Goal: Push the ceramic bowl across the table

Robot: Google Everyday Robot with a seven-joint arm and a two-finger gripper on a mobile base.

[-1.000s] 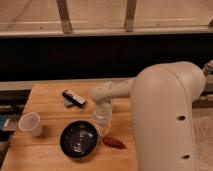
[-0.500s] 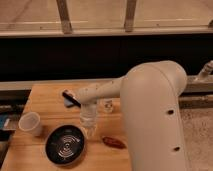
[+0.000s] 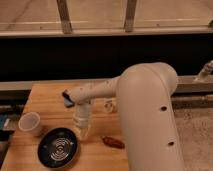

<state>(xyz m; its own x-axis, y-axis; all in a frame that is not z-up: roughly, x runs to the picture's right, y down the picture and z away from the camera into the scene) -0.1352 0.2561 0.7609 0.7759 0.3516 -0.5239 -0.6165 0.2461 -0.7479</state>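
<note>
camera view, near to far: ceramic bowl (image 3: 59,147) sits at worktop (image 3: 47,97) front-left edge. end effector (image 3: 82,133) hangs just right of bowl rim, pointing down; it's touching the rim; can't tell if it's spread or closed. reddish item (image 3: 113,142) to its right, white cup (image 3: 30,123) left, dark object (image 3: 68,98) further back.

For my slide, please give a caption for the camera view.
Gripper at the right rim of the ceramic bowl on the table, white cup nearby.
</note>
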